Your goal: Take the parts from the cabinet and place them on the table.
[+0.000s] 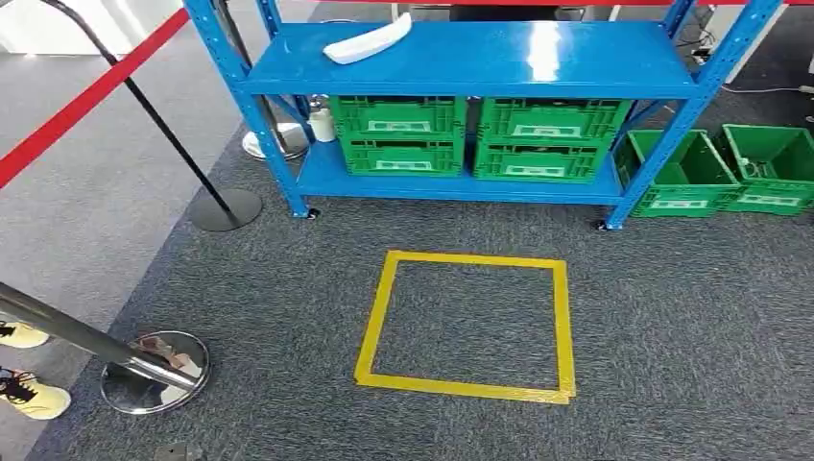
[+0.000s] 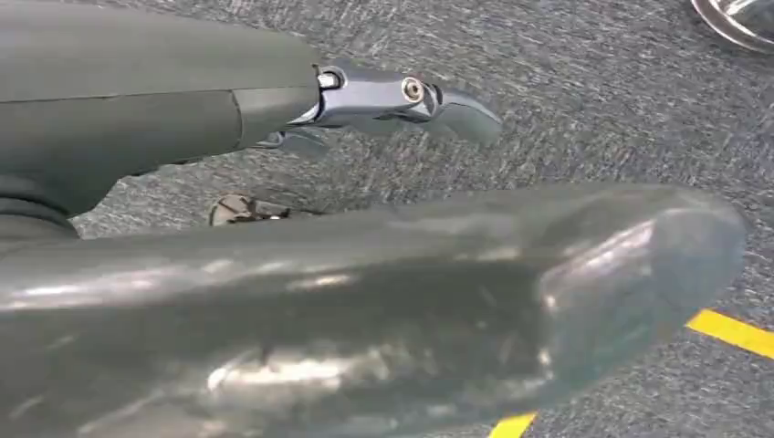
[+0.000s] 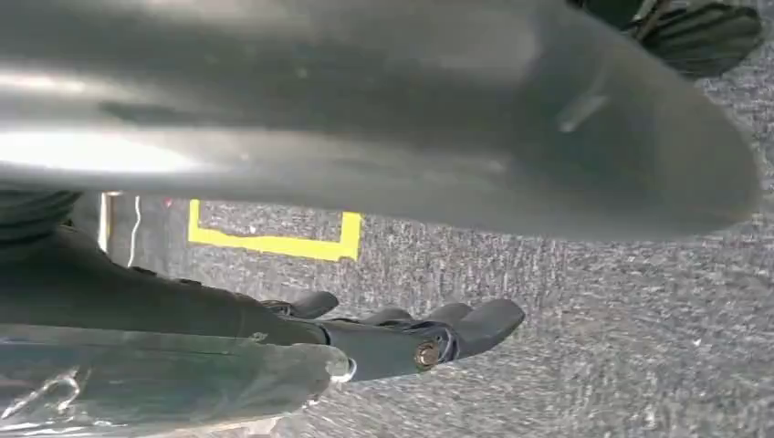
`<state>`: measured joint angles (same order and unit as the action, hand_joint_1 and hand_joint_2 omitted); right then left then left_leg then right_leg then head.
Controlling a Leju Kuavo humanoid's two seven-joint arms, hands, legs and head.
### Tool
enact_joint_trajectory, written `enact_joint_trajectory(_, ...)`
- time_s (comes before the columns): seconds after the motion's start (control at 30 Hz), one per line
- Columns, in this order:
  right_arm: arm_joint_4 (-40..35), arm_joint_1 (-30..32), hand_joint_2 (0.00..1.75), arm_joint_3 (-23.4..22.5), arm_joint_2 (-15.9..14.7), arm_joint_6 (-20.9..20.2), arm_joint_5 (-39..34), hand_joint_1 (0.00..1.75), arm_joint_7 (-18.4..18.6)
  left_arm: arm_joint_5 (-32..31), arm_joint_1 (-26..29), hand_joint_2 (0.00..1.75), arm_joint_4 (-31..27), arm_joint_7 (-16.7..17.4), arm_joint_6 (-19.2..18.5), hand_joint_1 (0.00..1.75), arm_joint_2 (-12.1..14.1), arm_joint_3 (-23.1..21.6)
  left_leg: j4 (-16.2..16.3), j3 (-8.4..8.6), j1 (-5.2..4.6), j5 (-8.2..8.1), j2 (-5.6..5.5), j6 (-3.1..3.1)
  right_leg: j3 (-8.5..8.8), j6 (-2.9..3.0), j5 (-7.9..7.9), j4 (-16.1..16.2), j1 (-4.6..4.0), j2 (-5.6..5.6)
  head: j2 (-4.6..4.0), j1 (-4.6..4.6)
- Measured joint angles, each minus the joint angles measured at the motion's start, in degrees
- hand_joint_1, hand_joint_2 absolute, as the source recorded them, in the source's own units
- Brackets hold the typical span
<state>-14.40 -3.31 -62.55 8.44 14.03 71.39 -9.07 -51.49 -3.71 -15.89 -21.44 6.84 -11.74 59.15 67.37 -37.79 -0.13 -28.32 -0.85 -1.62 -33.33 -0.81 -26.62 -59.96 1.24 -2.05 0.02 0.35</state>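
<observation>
A white curved part (image 1: 370,43) lies on the top shelf of the blue cabinet (image 1: 461,62), toward its left. The lower shelf carries four green crates (image 1: 398,134) (image 1: 547,139) in two stacks side by side. My left hand (image 2: 392,237) hangs over grey carpet, fingers stretched out and apart from the thumb, holding nothing. My right hand (image 3: 402,274) also hangs above the carpet with fingers extended and nothing between them and the thumb.
A yellow tape square (image 1: 470,325) marks the carpet in front of the cabinet. Two more green crates (image 1: 730,173) sit on the floor at the right. Barrier posts with round bases (image 1: 226,208) (image 1: 154,373) and a red belt stand at the left, by a person's yellow shoes (image 1: 29,394).
</observation>
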Motion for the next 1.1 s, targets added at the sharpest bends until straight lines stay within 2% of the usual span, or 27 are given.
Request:
enact_joint_trajectory(0.03, 0.00, -0.08, 0.00, 0.00, 0.00, 0.07, 0.00, 0.00, -0.05, 0.02, 0.02, 0.00, 0.00, -0.05, 0.02, 0.00, 0.00, 0.00, -5.01, 2.42, 0.00, 2.48, -0.66, 0.35, 0.12, -0.15, -0.04, 0.01, 0.02, -0.57, 0.00, -0.04)
enact_joint_trajectory(0.07, 0.00, -0.11, 0.00, 0.00, 0.00, 0.13, 0.00, 0.00, -0.04, 0.07, 0.04, 0.00, 0.00, -0.07, 0.02, 0.00, 0.00, 0.00, -8.66, 4.22, 0.02, 3.41, -2.17, 0.71, 0.11, -0.33, -0.02, 0.04, 0.05, -0.96, 0.00, -0.02)
enact_joint_trajectory(0.1, 0.00, -0.19, 0.00, 0.00, 0.00, 0.13, 0.00, 0.00, -0.07, 0.07, 0.06, 0.00, 0.00, -0.07, 0.02, 0.00, 0.00, 0.00, -9.50, 4.64, -0.05, 2.85, -2.31, 0.96, 0.02, -0.61, -0.18, -0.16, -0.26, -1.28, 0.00, -0.04)
enact_joint_trajectory(0.27, 0.00, -0.25, 0.00, 0.00, 0.00, 0.15, 0.00, 0.00, -0.07, 0.07, 0.06, 0.00, 0.00, -0.07, 0.02, 0.00, 0.00, 0.00, -9.94, 4.86, 0.05, 2.70, -2.25, 1.00, -0.05, -0.72, -0.24, -0.24, -0.30, -1.45, 0.00, -0.02)
enact_joint_trajectory(0.3, 0.00, -0.23, 0.00, 0.00, 0.00, 0.17, 0.02, 0.00, -0.13, 0.09, 0.00, 0.00, 0.00, -0.07, 0.02, 0.00, 0.00, 0.00, -10.06, 4.83, 0.00, 2.48, -1.88, 0.66, -0.23, -1.16, -0.08, 0.06, -0.11, -1.90, 0.00, 0.09)
enact_joint_trajectory(0.33, 0.00, -0.13, 0.00, 0.00, 0.00, 0.17, 0.02, 0.00, -0.13, 0.11, -0.01, 0.00, 0.00, -0.07, 0.02, 0.00, -0.02, 0.00, -10.06, 4.81, -0.10, 2.43, -1.80, 0.78, -0.21, -1.47, 0.03, 0.31, 0.07, -2.12, 0.00, 0.00)
enact_joint_trajectory(0.37, 0.00, 0.21, 0.00, -0.04, 0.00, 0.31, 0.00, 0.00, -0.11, 0.20, -0.05, 0.00, 0.02, -0.09, 0.04, 0.00, -0.11, 0.00, -11.40, 5.65, 0.25, 2.99, -0.06, 2.28, -2.18, -2.53, -2.80, -3.62, -0.27, 0.47, 0.00, 0.39)
enact_joint_trajectory(0.43, 0.00, 0.01, 0.00, -0.04, 0.02, 0.31, 0.00, 0.00, -0.11, 0.24, 0.11, 0.00, 0.13, -0.09, 0.04, 0.00, -0.13, 0.00, -11.36, 5.76, -0.03, 2.77, 1.10, 2.60, -6.72, -2.69, -7.19, -12.74, -0.27, 1.28, 0.00, 0.39)
enact_joint_trajectory(0.47, 0.00, 0.04, 0.00, -0.04, 0.00, 0.33, -0.02, 0.00, -0.11, 0.24, 0.13, 0.00, 0.18, -0.09, 0.04, 0.00, -0.13, 0.00, -11.34, 5.81, -0.12, 2.71, 1.57, 2.66, -8.41, -2.80, -8.10, -15.99, -0.31, 1.41, 0.00, 0.44)
enact_joint_trajectory(0.5, 0.00, 0.18, 0.00, -0.07, -0.02, 0.39, -0.02, 0.00, -0.11, 0.24, 0.13, 0.00, 0.20, -0.07, 0.04, 0.00, -0.13, 0.00, -11.34, 5.96, -0.16, 2.61, 2.07, 2.67, -8.76, -2.83, -7.42, -16.52, -0.32, 1.48, 0.00, 0.39)
enact_joint_trajectory(0.53, 0.00, 0.32, 0.00, -0.09, -0.04, 0.39, -0.02, 0.00, -0.11, 0.26, 0.13, 0.00, 0.20, -0.07, 0.04, 0.00, -0.13, 0.00, -11.32, 6.17, -0.16, 2.44, 2.52, 2.57, -7.60, -2.85, -5.50, -14.24, -0.32, 1.61, 0.00, 0.46)
enact_joint_trajectory(0.57, 0.00, 0.37, 0.00, -0.11, -0.04, 0.42, -0.04, 0.00, -0.11, 0.26, 0.13, 0.00, 0.20, -0.07, 0.04, 0.00, -0.13, 0.00, -11.31, 6.51, -0.13, 2.24, 2.95, 2.41, -5.34, -2.80, -3.01, -9.91, -0.31, 2.00, 0.00, 0.46)
enact_joint_trajectory(0.6, 0.00, 0.34, 0.00, -0.15, -0.06, 0.44, -0.05, 0.00, -0.11, 0.33, 0.13, 0.00, 0.22, -0.07, 0.04, 0.00, -0.20, 0.00, -11.25, 6.93, -0.11, 1.92, 3.47, 2.16, -2.28, -2.75, -0.39, -4.19, -0.31, 3.20, 0.00, 0.46)
enact_joint_trajectory(0.63, 0.00, 0.23, 0.00, -0.22, -0.04, 0.44, -0.07, 0.00, -0.11, 0.33, 0.13, 0.00, 0.22, -0.07, 0.04, 0.00, -0.20, 0.00, -11.02, 7.25, -0.37, 1.57, 3.91, 1.75, -0.12, -2.83, 0.61, -0.06, -0.39, 6.14, 0.00, 0.50)
enact_joint_trajectory(0.67, 0.00, -0.03, 0.00, -0.28, -0.02, 0.41, -0.07, 0.00, -0.11, 0.33, 0.11, 0.00, 0.22, -0.07, 0.07, 0.00, -0.15, 0.02, -10.62, 7.24, -0.84, 1.11, 4.22, 1.42, 0.28, -2.23, 0.23, 0.35, -0.43, 6.35, 0.00, 0.52)
enact_joint_trajectory(0.7, 0.00, -0.18, 0.00, -0.37, -0.02, 0.42, -0.07, 0.00, -0.11, 0.33, 0.10, 0.00, 0.24, -0.07, 0.07, 0.00, -0.11, 0.02, -10.70, 7.43, -0.93, 1.12, 4.59, 1.36, 0.05, -1.64, 0.28, 0.32, -0.43, 5.21, 0.00, 0.20)
enact_joint_trajectory(0.77, 0.00, -0.18, 0.00, -0.46, -0.02, 0.48, -0.04, 0.00, -0.17, 0.37, 0.12, 0.00, 0.24, -0.07, 0.07, 0.00, -0.07, 0.00, -10.89, 7.59, -0.83, 1.15, 5.43, 1.08, -0.25, -1.14, 0.32, 0.23, -0.65, 4.30, 0.00, 0.26)
enact_joint_trajectory(0.8, 0.00, -0.15, 0.00, -0.46, -0.02, 0.66, 0.02, 0.00, -0.24, 0.44, 0.08, 0.00, 0.24, -0.07, 0.07, 0.00, -0.07, 0.00, -10.79, 7.61, -0.80, 0.87, 5.71, 0.78, -0.21, -0.79, 0.52, 0.43, -0.34, 3.86, 0.00, 0.28)
enact_joint_trajectory(0.83, 0.00, -0.07, 0.00, -0.46, -0.02, 0.96, 0.15, 0.00, -0.46, 0.48, 0.03, 0.00, 0.24, -0.07, 0.07, 0.00, -0.07, 0.00, -10.12, 7.45, -0.66, -0.04, 4.13, 0.24, -0.18, -0.55, 0.64, 0.53, -0.20, 3.56, 0.00, 0.22)
enact_joint_trajectory(0.87, -0.02, -0.09, 0.00, -0.46, -0.02, 1.29, 0.22, 0.00, -0.61, 0.50, 0.00, 0.00, 0.24, -0.07, 0.07, 0.00, -0.07, 0.00, -7.55, 6.29, -0.52, -1.94, 2.71, -0.10, -0.21, -0.22, 0.69, 0.58, -0.11, 3.29, 0.00, -0.04)
enact_joint_trajectory(0.9, -0.02, -0.27, 0.00, -0.46, -0.02, 1.40, 0.24, 0.00, -0.68, 0.52, 0.08, 0.00, 0.24, -0.07, 0.07, 0.00, -0.07, 0.00, -3.03, 4.14, -0.32, -4.38, 2.01, -0.36, -0.31, -0.04, 0.76, 0.63, -0.09, 2.95, 0.00, 0.00)
enact_joint_trajectory(0.93, -0.02, -0.33, 0.00, -0.46, -0.02, 1.44, 0.28, 0.00, -0.70, 0.55, 0.14, 0.00, 0.24, -0.07, 0.07, 0.00, -0.04, 0.02, 2.02, 1.64, -0.19, -6.53, 1.71, -0.52, -0.40, -0.02, 0.75, 0.62, -0.10, 2.50, 0.00, 0.00)
enact_joint_trajectory(0.97, -0.02, -0.31, 0.00, -0.46, -0.02, 1.35, 0.28, 0.00, -0.70, 0.55, 0.26, 0.00, 0.26, -0.07, 0.07, 0.00, -0.04, 0.02, 5.97, -0.47, -0.12, -7.69, 1.63, -0.59, -0.41, -0.01, 0.75, 0.62, -0.10, 2.15, 0.00, 0.00)
enact_joint_trajectory(1.0, -0.02, -0.26, 0.00, -0.46, -0.02, 1.20, 0.26, 0.00, -0.70, 0.55, 0.37, 0.00, 0.26, -0.07, 0.07, 0.00, -0.04, 0.02, 7.31, -1.41, -0.07, -7.42, 1.61, -0.61, -0.39, -0.01, 0.75, 0.62, -0.10, 1.85, 0.00, 0.02)
enact_joint_trajectory(1.03, -0.02, -0.23, 0.00, -0.46, -0.02, 0.88, 0.22, 0.00, -0.66, 0.55, 0.41, 0.00, 0.26, -0.07, 0.04, 0.00, -0.04, 0.02, 6.21, -1.17, -0.02, -5.78, 1.60, -0.56, -0.35, -0.03, 0.74, 0.61, -0.08, 1.52, 0.00, 0.00)
enact_joint_trajectory(1.07, -0.02, -0.22, 0.00, -0.46, -0.02, 0.55, 0.20, 0.00, -0.59, 0.55, 0.39, 0.00, 0.26, -0.07, 0.04, 0.00, -0.04, 0.02, 2.48, 0.36, 0.06, -2.87, 1.59, -0.43, -0.27, -0.05, 0.75, 0.62, -0.03, 1.25, 0.00, 0.02)
enact_joint_trajectory(1.1, -0.02, -0.25, 0.00, -0.46, -0.02, 0.35, 0.22, 0.00, -0.50, 0.55, 0.34, 0.00, 0.26, -0.07, 0.04, 0.00, -0.02, 0.02, -2.73, 2.75, 0.08, 0.05, 1.56, -0.26, -0.16, -0.14, 0.73, 0.62, 0.06, 1.01, 0.00, 0.02)
